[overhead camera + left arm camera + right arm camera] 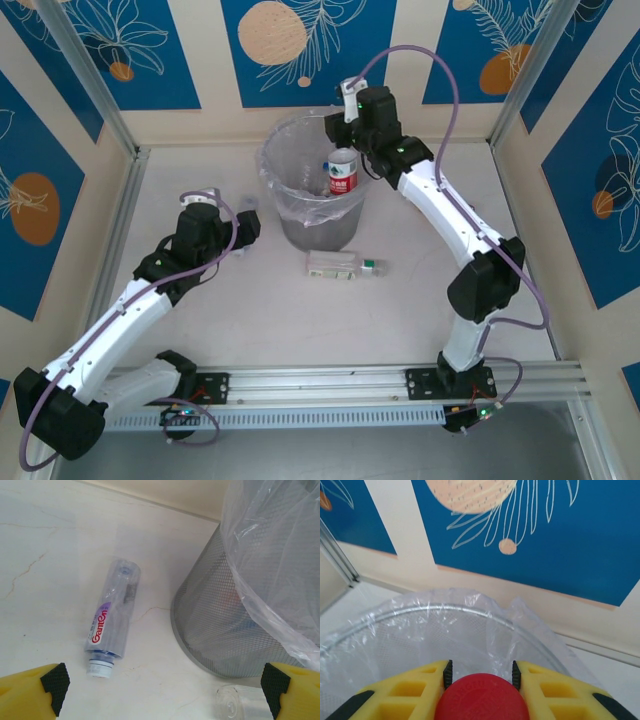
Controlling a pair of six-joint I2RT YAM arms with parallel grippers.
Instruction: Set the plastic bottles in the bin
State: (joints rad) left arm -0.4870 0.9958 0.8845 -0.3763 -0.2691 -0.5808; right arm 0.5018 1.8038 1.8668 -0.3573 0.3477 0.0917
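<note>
A: What stands mid-table?
B: A round grey mesh bin (318, 232) lined with clear plastic. The right gripper (347, 150) holds a clear red-labelled plastic bottle (343, 178) upright over it.
A: Anything else?
B: A clear green-capped bottle (345, 266) lies flat at the bin's near side.

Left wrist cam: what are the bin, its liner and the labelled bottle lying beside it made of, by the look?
Bin: probably grey metal mesh; fine see-through grid, dull finish. Liner: thin clear plastic film, crinkled and glossy. Bottle: thin clear plastic, walls dented, printed label.
</note>
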